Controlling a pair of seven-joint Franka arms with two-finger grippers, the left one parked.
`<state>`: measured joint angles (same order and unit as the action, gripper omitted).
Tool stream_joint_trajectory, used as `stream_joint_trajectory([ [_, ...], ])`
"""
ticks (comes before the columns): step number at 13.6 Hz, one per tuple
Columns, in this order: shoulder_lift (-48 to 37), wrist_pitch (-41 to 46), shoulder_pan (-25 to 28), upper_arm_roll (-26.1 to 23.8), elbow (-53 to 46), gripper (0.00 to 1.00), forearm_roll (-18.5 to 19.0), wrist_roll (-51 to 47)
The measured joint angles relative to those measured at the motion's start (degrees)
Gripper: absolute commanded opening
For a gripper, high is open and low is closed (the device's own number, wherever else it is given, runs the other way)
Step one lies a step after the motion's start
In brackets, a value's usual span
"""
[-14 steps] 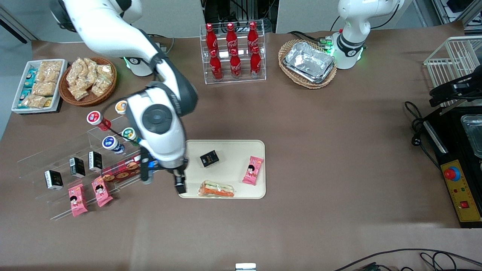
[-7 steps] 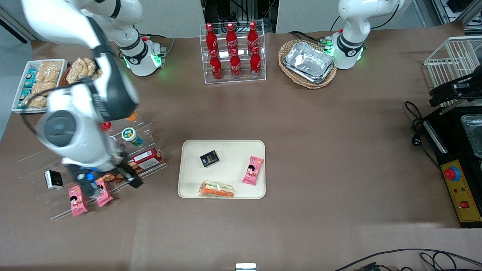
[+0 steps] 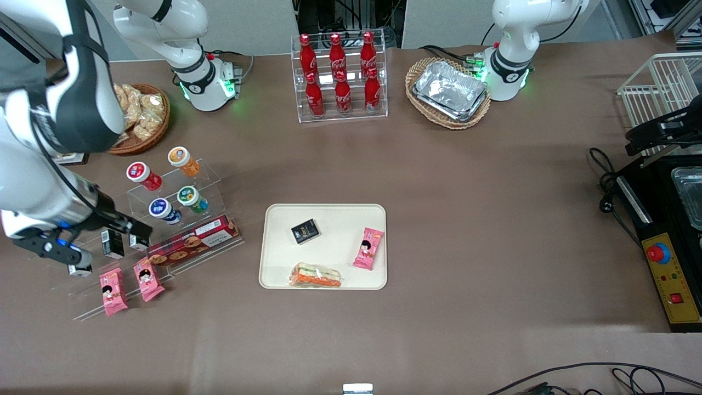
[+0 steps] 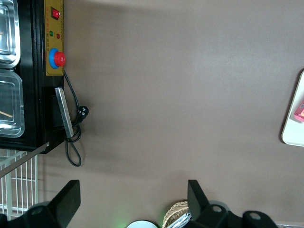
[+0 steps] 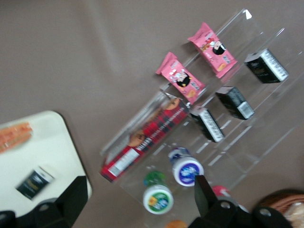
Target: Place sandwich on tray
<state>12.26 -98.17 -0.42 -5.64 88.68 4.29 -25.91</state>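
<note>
The sandwich [image 3: 315,275], a clear-wrapped wedge with orange and green filling, lies flat on the cream-white tray [image 3: 340,219], at the tray's edge nearest the front camera. A strip of the sandwich [image 5: 14,135] and a corner of the tray [image 5: 42,147] also show in the right wrist view. My gripper [image 3: 112,244] is open and empty. It hovers over the clear stepped display stand [image 3: 115,219], well away from the tray toward the working arm's end of the table. In the right wrist view the gripper [image 5: 139,199] spreads wide above small lidded cups.
A black packet [image 3: 305,231] and a pink snack packet [image 3: 368,248] also lie on the tray. The stand holds lidded cups [image 3: 189,196], black boxes, a red biscuit box [image 3: 194,241] and pink packets [image 3: 147,278]. A bottle rack [image 3: 340,77] and foil trays in a basket [image 3: 449,92] stand farther back.
My arm has swung away from the tray's edge toward the working arm's end of the table, ending over the display stand. The sandwich has stayed on the tray.
</note>
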Motion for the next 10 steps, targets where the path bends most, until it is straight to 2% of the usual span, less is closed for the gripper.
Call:
stream_joint_trajectory([
  [3,-5.4,4.96,-3.11,0.01,1.98,1.0,-0.02,12.5],
  [5,-9.11,6.96,-4.81,0.03,3.36,1.0,-0.03,17.44],
  [10,-17.4,8.23,-6.44,0.27,7.85,1.0,-0.12,19.67],
])
